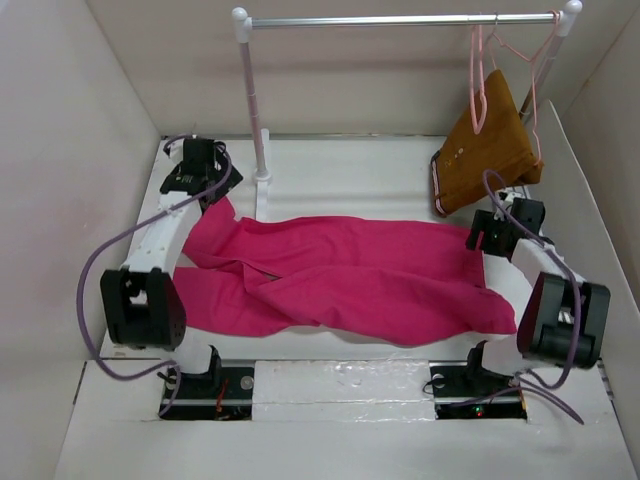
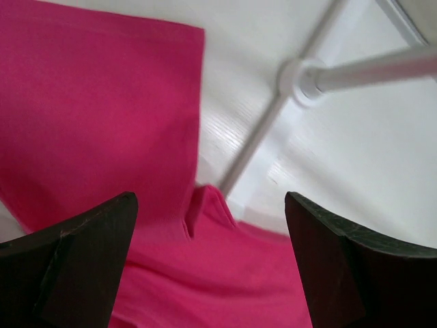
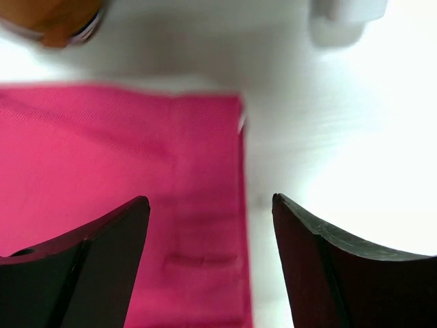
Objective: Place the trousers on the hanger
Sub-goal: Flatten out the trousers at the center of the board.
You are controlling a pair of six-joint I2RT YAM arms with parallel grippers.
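Both left gripper and right gripper gape empty over trousers spread on white walled table

Trousers on table before rail

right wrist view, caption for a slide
Open right claw over the edge of the bright magenta-pink cloth trousers lying on the white table

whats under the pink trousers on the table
The white table shows all round the trousers, so they lie spread on it. On the left the cloth folds over itself. Anything between cloth and table is covered and cannot be seen.
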